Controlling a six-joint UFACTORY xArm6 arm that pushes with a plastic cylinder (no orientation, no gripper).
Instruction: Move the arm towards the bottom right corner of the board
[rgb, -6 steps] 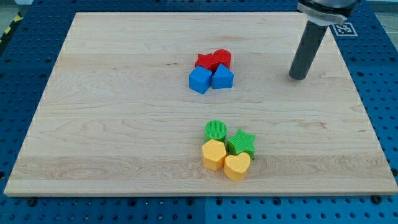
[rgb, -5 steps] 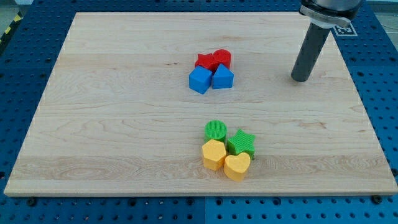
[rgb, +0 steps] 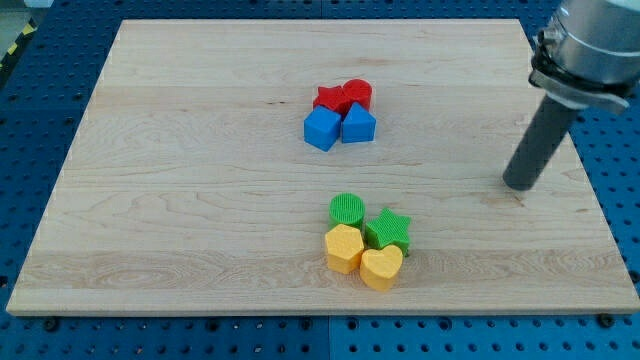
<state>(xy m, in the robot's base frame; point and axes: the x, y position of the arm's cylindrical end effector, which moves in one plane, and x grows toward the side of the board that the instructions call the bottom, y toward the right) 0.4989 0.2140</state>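
Note:
My tip rests on the wooden board near its right edge, a little below mid height. It touches no block. A red star, a red cylinder, a blue cube and a blue triangular block cluster at the upper middle, far to the tip's left. A green cylinder, a green star, a yellow hexagon and a yellow heart cluster at the lower middle, left of and below the tip.
The board lies on a blue perforated table. The board's bottom right corner lies below and right of the tip.
My tip has moved down and to the right, from the upper right part of the board towards the right edge. No block has moved.

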